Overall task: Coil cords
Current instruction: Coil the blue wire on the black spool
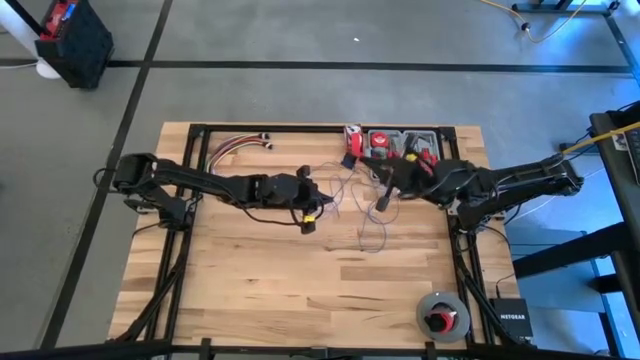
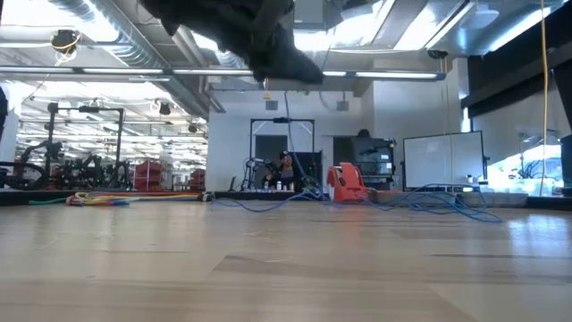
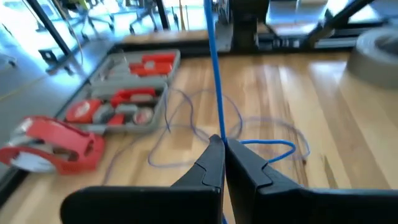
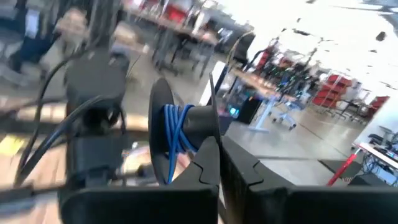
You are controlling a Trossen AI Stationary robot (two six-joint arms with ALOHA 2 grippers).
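Note:
The thin blue cord (image 3: 186,118) (image 1: 365,235) lies in loose loops on the wooden table (image 1: 300,290) between my two grippers. Part of it is wound on a small black spool (image 4: 180,140). My left gripper (image 3: 224,146) is shut on the cord above the loops, mid-table (image 1: 318,203). My right gripper (image 4: 221,149), a little to the right of it (image 1: 384,195), is shut on the spool and held well above the table. My left gripper pinches a single strand of the cord (image 3: 219,134) between its two fingertips, coming from the table's left and slanting down. From the fingers the strand runs straight and taut upward and out of the picture. My right gripper pinches the spool by the thin flange (image 4: 214,109) nearest its fingers, which comes edge-on between the two fingertips. The fingers reach in level from the table's right. The spool is lifted clear, its blue windings (image 4: 174,143) just beyond the fingertips.
A grey tray with red tools (image 1: 400,145) and a red tape dispenser (image 3: 53,146) stand at the far edge. A bundle of coloured wires (image 1: 235,145) lies far left. A grey reel (image 1: 442,315) and a black box (image 1: 512,318) sit near right.

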